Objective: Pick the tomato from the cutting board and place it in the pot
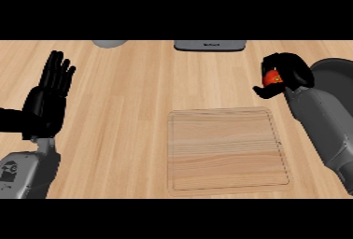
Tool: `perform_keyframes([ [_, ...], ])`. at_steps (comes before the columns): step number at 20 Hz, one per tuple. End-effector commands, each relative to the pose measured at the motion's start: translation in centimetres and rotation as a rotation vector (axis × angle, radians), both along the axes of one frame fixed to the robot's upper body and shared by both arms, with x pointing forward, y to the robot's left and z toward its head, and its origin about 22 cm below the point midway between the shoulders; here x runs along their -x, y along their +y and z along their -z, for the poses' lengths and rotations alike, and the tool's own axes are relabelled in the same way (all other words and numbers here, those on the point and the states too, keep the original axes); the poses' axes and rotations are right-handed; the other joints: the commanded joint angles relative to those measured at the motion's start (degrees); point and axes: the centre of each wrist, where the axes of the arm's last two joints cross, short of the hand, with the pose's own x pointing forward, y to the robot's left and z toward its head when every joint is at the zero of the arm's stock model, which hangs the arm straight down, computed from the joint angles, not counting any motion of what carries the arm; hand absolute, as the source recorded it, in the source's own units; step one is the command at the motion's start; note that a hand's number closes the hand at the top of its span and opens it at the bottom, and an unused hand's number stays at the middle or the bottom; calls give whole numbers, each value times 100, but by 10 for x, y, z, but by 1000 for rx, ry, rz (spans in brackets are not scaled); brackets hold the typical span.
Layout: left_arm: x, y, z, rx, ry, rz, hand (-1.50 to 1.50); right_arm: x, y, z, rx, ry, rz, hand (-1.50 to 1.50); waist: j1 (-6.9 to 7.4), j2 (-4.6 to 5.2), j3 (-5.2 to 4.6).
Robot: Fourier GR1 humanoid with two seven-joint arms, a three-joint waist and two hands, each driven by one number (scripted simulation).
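Beside the pot [338, 70], my right hand [286, 70] curls round the tomato [273, 79]; carrying now, next I must move over its rim and let go.

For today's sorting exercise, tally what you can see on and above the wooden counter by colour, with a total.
Black: 2, the left robot hand resting open, the right robot hand curled round the tomato
Grey: 3, the pot, a round grey object and a flat grey object at the far edge
Red: 1, the tomato
Light wood: 1, the cutting board
Total: 7
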Motion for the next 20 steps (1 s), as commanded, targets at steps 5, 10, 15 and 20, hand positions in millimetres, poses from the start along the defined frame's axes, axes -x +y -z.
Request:
perform_keyframes([
  [5, -3, -12, -6, -5, -10, 59, 0, -25, -37, -76, -38, -257, 779, 150, 347, 24, -29],
  [10, -7, -20, -6, -9, -12, 73, 0, -31, -50, -105, 53, -414, 1115, 150, 450, 66, -30],
  [15, -7, -17, -9, -11, -3, 80, 0, -43, -29, -118, 124, -472, 1368, 150, 460, 1, 2],
  [20, -5, -15, -4, 3, 19, 35, 0, -49, -13, -122, 206, -398, 1498, 150, 195, -79, 34],
])
